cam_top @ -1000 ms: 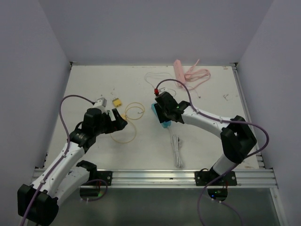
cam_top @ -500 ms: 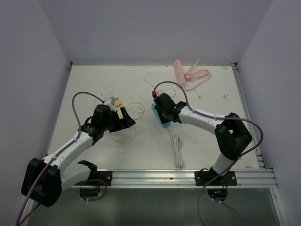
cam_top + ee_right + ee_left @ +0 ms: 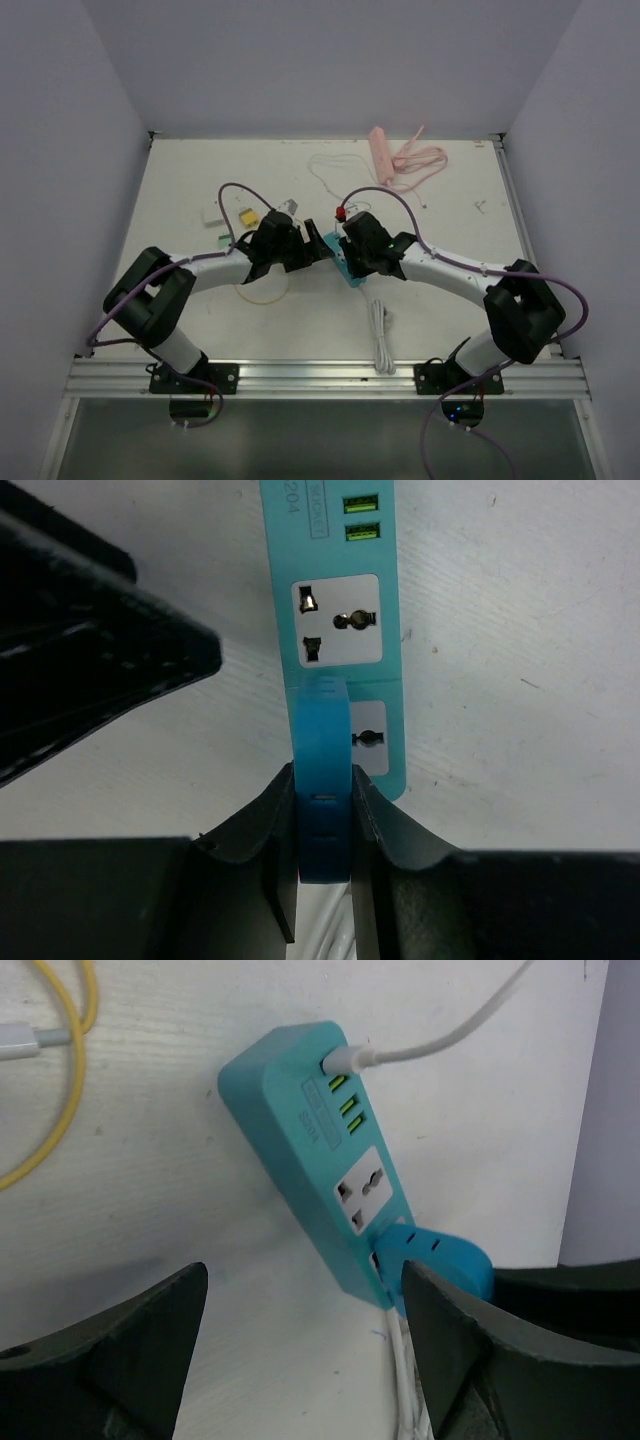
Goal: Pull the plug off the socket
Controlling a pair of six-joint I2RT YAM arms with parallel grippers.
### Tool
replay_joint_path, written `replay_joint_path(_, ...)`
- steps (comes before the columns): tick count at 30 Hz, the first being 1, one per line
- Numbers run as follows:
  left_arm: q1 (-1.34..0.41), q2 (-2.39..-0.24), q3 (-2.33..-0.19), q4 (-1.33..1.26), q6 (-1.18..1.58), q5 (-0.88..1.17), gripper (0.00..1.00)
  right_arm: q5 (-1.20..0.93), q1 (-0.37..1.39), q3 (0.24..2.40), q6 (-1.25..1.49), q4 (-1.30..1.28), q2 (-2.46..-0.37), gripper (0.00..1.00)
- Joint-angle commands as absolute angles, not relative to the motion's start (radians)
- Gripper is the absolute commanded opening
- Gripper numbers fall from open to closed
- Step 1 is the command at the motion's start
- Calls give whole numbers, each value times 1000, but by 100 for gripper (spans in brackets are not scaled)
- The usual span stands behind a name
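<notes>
**Plug gripped, socket not yet braced**

The right jaws are clenched on the blue plug (image 3: pixel 322 770). One finger (image 3: pixel 258 830) presses on each flat side of it, as the right wrist view shows. The plug sits seated in the end outlet of the teal socket (image 3: pixel 300 1130), which lies flat on the bench (image 3: pixel 150 1160), about mid-bench between the two arms. A white lead (image 3: pixel 440 1045) runs into the socket's far end.

The left jaws are released and stand wide. They hover over the plug end of the socket, with one finger (image 3: pixel 110 1340) on the bare bench to one side and the other (image 3: pixel 470 1360) close by the plug. Neither finger looks to be pressing on the socket body. Whether the far finger brushes the plug cannot be told.

The step in hand looks like the set-up for the pull: the grip on the plug is made, and the hold on the socket is not.

Next, the left jaws would need to come down and close across the socket's width, or pin it to the bench, clear of the plug and of the right fingers. The right arm could then draw the plug straight out along its pins. If the socket is not held, it will likely just lift or slide along with the plug.
</notes>
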State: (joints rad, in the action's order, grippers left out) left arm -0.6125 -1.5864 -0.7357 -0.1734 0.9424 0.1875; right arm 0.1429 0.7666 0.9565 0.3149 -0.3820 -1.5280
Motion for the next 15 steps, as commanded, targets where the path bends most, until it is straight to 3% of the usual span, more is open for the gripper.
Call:
replay_joint_path(1,-641,-1670,-811,-290,1048,138,81,103,779,928,353,-402,-1502,6)
replay_joint_path(10,-706,-1790,-836,-295,1086,97,68,110,787,937,356,-394,-1517,6)
replay_joint_path(15,-712,-1833,-798,-333,1118,74,55,103,790,954,356,-397,-1528,6)
